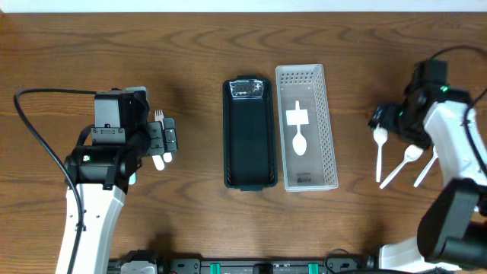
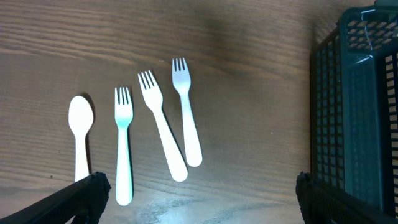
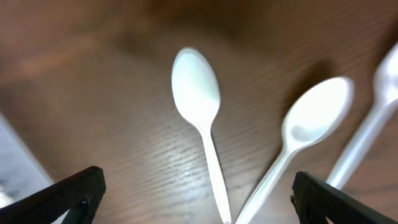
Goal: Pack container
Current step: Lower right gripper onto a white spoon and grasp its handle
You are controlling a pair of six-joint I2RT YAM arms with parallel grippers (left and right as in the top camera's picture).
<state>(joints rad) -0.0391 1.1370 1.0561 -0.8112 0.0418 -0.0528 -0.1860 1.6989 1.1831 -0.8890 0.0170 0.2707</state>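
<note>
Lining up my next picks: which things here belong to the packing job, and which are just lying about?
Job: black basket; white tray, holding a packed spoon; three forks and a lone spoon on the left; loose spoons on the right.
Lying about: nothing that I can see.

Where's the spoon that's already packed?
Overhead view: the spoon lies inside the white basket, immediately right of the black basket, mid-table.

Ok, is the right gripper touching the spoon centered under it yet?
Apart. The right wrist view shows the right gripper open, its fingers at the lower corners, with a gap between each and the white plastic spoon.
</note>
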